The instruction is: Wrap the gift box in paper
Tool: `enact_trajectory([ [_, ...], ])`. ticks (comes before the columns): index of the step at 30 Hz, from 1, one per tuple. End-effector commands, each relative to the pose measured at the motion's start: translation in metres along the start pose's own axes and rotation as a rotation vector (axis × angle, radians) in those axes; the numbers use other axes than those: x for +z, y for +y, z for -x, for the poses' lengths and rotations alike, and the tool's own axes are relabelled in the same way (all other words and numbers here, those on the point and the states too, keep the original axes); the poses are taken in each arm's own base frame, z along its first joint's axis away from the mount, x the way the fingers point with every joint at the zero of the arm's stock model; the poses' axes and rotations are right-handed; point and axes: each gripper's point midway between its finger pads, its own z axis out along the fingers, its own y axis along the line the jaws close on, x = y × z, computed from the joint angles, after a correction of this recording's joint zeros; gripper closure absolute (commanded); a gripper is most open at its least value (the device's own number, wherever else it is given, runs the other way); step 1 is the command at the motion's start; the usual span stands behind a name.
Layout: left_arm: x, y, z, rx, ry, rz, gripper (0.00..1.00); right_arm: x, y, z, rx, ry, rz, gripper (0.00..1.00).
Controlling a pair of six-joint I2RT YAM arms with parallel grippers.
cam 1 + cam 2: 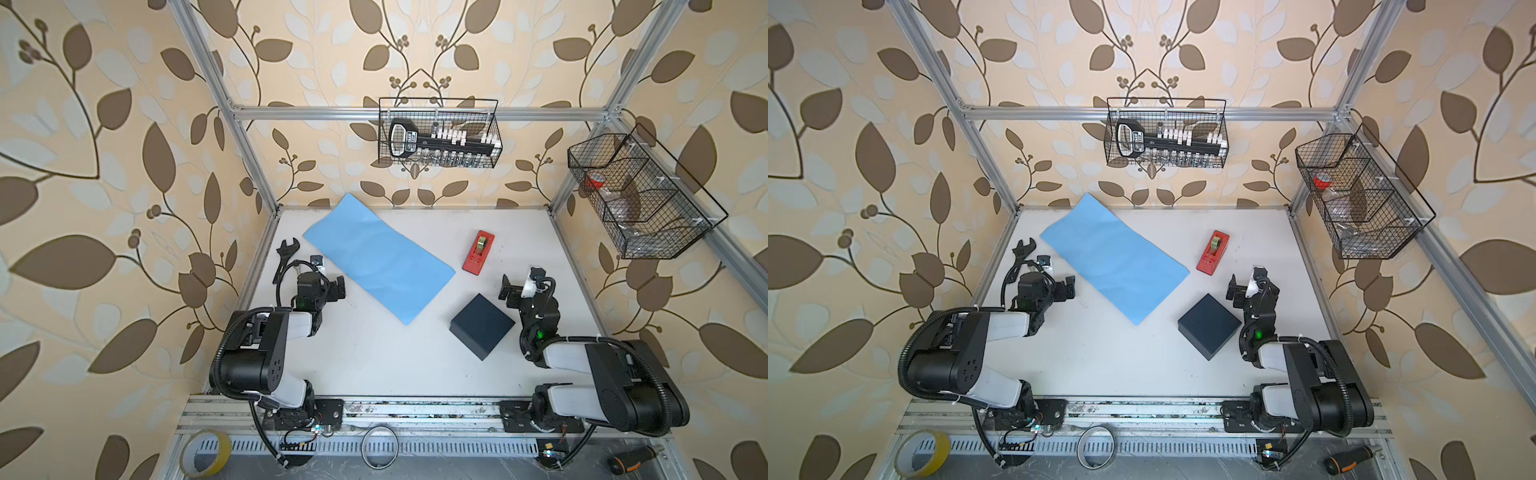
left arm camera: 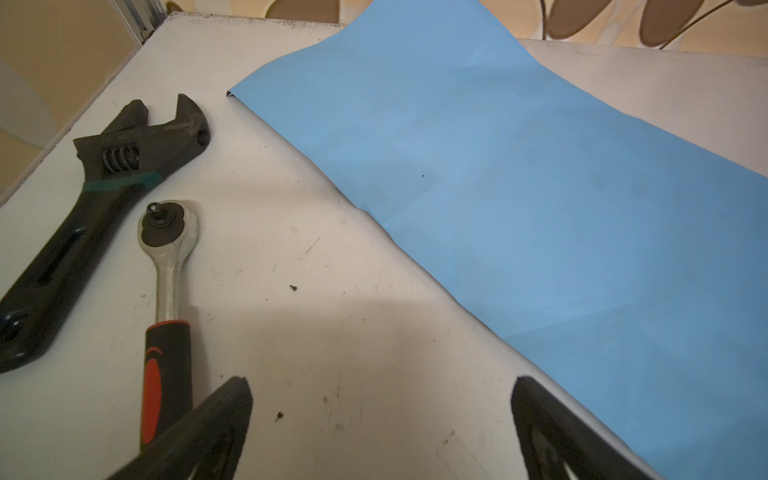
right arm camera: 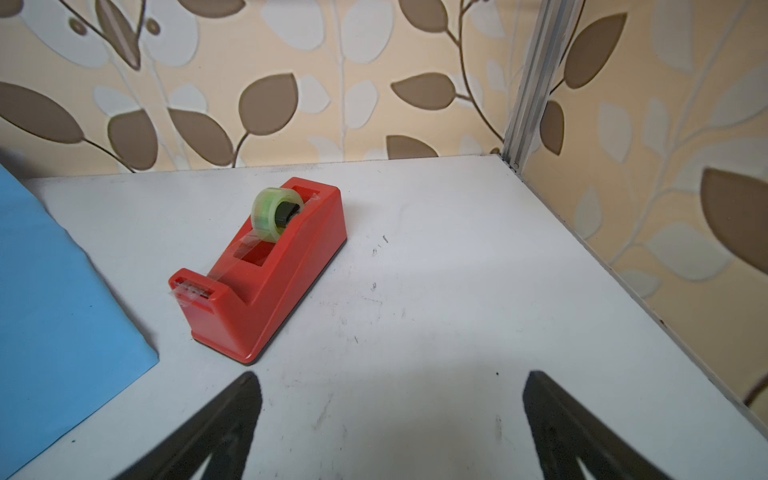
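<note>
Tabletop [image 1: 430,332] gap between paper [image 1: 378,257] corner and gift box [image 1: 482,326] edge.

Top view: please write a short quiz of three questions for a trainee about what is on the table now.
1. True or false: the box sits on the paper.
2. Where is the dispenser? A: on the paper. B: beside the paper, not touching it. C: in a wire basket.
3. Fill in: the left gripper and the right gripper are both ____ and hold nothing.

Key: 1 false, they lie apart. 2 B. 3 open.
</note>
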Motion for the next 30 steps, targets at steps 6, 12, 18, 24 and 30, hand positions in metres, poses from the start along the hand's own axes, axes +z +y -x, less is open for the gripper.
enact_trajectory([
  [6, -0.0023, -0.0012, 0.0121, 0.004, -0.043, -0.010, 0.01, -0.0002, 0.0018, 0.0036, -0.020, -0.016, 0.007, 0.00],
  [12, -0.0023, -0.0011, 0.0121, 0.004, -0.043, -0.009, 0.01, -0.0001, 0.0016, 0.0033, -0.018, -0.015, 0.007, 0.00],
  [18, -0.0026, -0.0008, 0.0127, 0.004, -0.044, -0.009, 0.01, 0.0003, 0.0016, 0.0040, -0.017, -0.016, 0.008, 0.00],
  [24, -0.0029, -0.0006, 0.0127, 0.004, -0.046, -0.008, 0.01, -0.0008, 0.0013, 0.0040, -0.019, -0.019, 0.002, 0.00],
  [30, -0.0030, -0.0009, 0.0127, 0.004, -0.046, -0.008, 0.01, -0.0032, 0.0005, 0.0045, -0.025, -0.028, -0.020, 0.00],
])
